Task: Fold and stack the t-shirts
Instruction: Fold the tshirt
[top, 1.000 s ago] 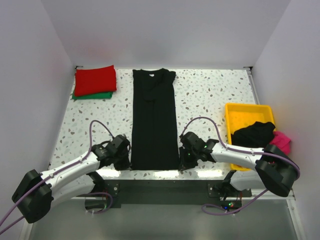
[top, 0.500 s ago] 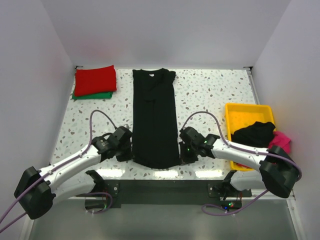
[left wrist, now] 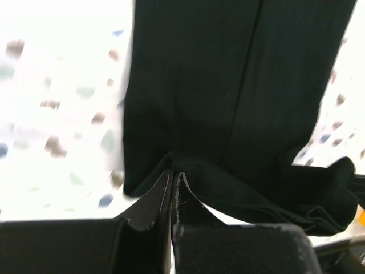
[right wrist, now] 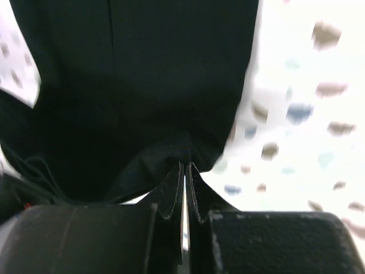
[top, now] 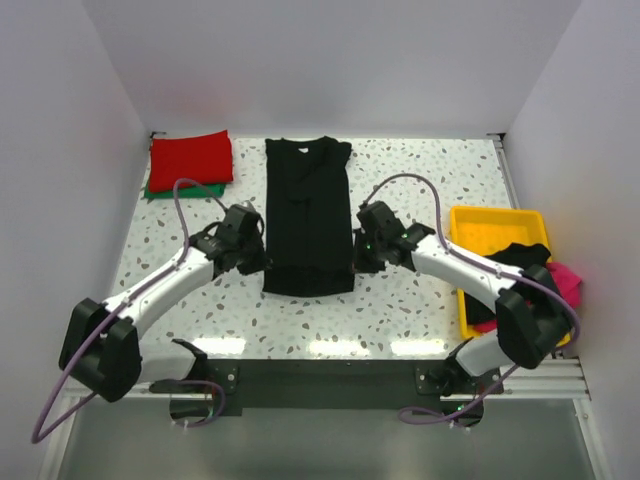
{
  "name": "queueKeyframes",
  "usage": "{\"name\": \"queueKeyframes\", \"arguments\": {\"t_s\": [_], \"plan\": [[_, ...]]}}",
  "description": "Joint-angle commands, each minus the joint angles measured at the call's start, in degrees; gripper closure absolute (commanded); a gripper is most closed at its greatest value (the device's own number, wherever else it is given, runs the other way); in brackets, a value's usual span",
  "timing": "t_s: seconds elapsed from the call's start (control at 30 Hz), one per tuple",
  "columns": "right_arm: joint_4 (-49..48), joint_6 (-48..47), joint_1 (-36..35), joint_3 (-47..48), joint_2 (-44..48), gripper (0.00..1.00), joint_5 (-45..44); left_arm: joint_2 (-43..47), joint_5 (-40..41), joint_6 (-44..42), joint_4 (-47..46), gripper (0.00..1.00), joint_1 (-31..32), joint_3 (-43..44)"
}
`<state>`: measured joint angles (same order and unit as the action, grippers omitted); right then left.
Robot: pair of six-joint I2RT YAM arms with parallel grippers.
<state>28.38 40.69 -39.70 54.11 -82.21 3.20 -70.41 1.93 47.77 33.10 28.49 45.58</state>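
Note:
A black t-shirt (top: 307, 215) lies as a long narrow strip down the middle of the table, its near end lifted and doubled back. My left gripper (top: 262, 256) is shut on the hem's left corner (left wrist: 171, 162). My right gripper (top: 355, 255) is shut on the right corner (right wrist: 182, 154). Both hold the cloth above the lower half of the shirt. A folded red t-shirt (top: 190, 158) rests on a green one (top: 180, 190) at the far left. Another black t-shirt (top: 515, 258) and a pink one (top: 565, 280) lie at the yellow tray.
The yellow tray (top: 480, 225) stands at the right edge of the speckled table (top: 420, 190). White walls close in the back and both sides. Cables loop over both arms.
Both grippers have carried the shirt's near hem away from the table's front edge toward the far end, so the strip now reads shorter. The right jaws closed fully.

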Motion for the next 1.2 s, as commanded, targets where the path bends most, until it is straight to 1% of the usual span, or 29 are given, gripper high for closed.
{"name": "queueKeyframes", "arguments": {"t_s": [0.0,0.03,0.07,0.17,0.23,0.37,0.43,0.7,0.8,0.97,1.17], "plan": [[-3.77,-1.75,2.61,7.22,-6.09,1.00,-3.03,-5.77,1.32,-0.84,-8.75,1.00,-1.86,6.26],[-3.95,-1.75,3.05,10.55,-9.51,1.00,-3.90,-7.27,1.32,-0.14,-9.89,1.00,-2.21,8.27],[-4.03,-1.75,4.18,11.97,-11.46,1.00,-3.91,-10.42,1.40,0.22,-10.25,1.00,-2.99,9.51],[-4.30,-1.84,6.47,17.16,-17.16,1.00,-3.99,-15.78,2.02,0.92,-10.69,1.00,-4.66,14.25],[-4.56,-1.75,8.23,20.05,-19.38,1.00,-3.73,-18.08,3.16,1.10,-11.13,1.00,-6.16,17.33],[-4.30,-1.49,10.61,24.28,-24.56,1.00,-3.38,-24.93,2.02,1.01,-12.10,1.00,-8.62,21.38],[-4.21,-1.40,11.75,26.57,-26.06,1.00,-3.29,-27.74,2.72,0.57,-11.84,1.00,-9.59,23.92],[-2.54,-1.66,14.30,33.95,-31.25,1.00,-3.38,-32.94,1.23,0.04,-12.63,1.00,-12.23,28.50],[-1.75,-2.01,15.00,35.62,-32.39,1.00,-3.29,-34.00,1.05,-0.31,-12.36,1.00,-12.76,30.52],[-1.58,-2.19,15.53,37.12,-33.01,1.00,-3.38,-34.97,-0.09,-0.83,-13.41,1.00,-13.72,31.49],[-0.52,-2.80,16.50,40.90,-36.34,1.00,-3.29,-38.74,-0.70,-1.89,-13.85,1.00,-14.25,34.92]]}}
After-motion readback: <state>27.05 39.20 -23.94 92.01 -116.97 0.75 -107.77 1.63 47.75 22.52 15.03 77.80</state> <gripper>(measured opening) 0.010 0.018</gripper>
